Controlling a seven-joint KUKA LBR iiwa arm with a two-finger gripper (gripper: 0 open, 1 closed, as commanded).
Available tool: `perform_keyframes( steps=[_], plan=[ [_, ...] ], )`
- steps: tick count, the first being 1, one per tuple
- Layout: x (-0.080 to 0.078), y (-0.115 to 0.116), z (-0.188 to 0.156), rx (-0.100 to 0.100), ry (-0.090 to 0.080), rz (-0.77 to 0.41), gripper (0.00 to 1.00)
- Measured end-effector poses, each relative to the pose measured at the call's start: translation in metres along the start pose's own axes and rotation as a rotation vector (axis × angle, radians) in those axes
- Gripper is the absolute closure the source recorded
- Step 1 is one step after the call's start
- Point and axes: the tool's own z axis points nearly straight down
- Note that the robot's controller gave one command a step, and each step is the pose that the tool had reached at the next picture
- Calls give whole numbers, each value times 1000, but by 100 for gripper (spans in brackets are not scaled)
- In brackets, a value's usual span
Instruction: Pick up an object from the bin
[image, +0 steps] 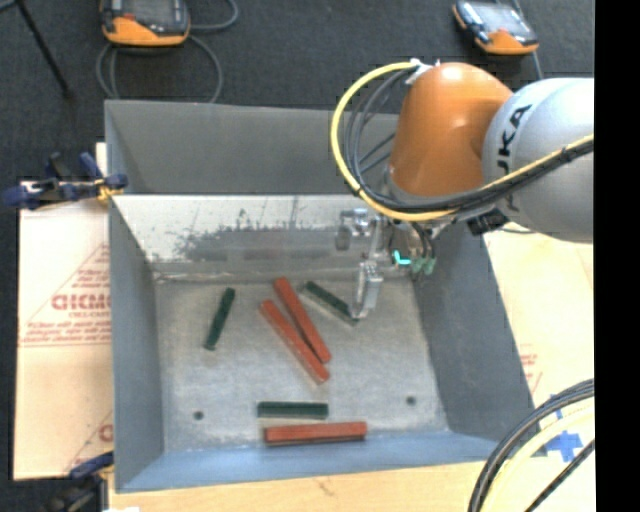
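Nothing's been picked yet as far as I can see, so the whole grab and lift is left to do. Way off left of the jaws (364, 305) a long dark green flat stick (219, 318) lies alone on the floor of the grey metal bin (450, 340). I can't tell if it's wood or plastic. Closer in, left of the jaws and a bit lower, two red-orange flat sticks (296, 335) lie side by side on a slant. Well below them, near the front wall, a second dark green stick (292, 409) and a lone red-orange stick (315, 432) lie parallel.

Nearest is a short dark green stick (328, 300), thin and slanted, with its right end just beside the jaws, maybe touching. My guess is that's the one to pick. I can't tell how wide the jaws are, and I see nothing held in them.
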Motion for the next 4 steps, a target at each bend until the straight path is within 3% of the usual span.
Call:
perform_keyframes(
  steps=[1, 2, 3, 4],
  plan=[
    [-8, 0, 132, -2, 0, 164, 0],
    [-29, -28, 140, 1, -10, -171, 0],
    [-29, -28, 140, 0, -10, -169, 100],
    [-2, -18, -90, 2, -17, -147, 100]
  ],
)
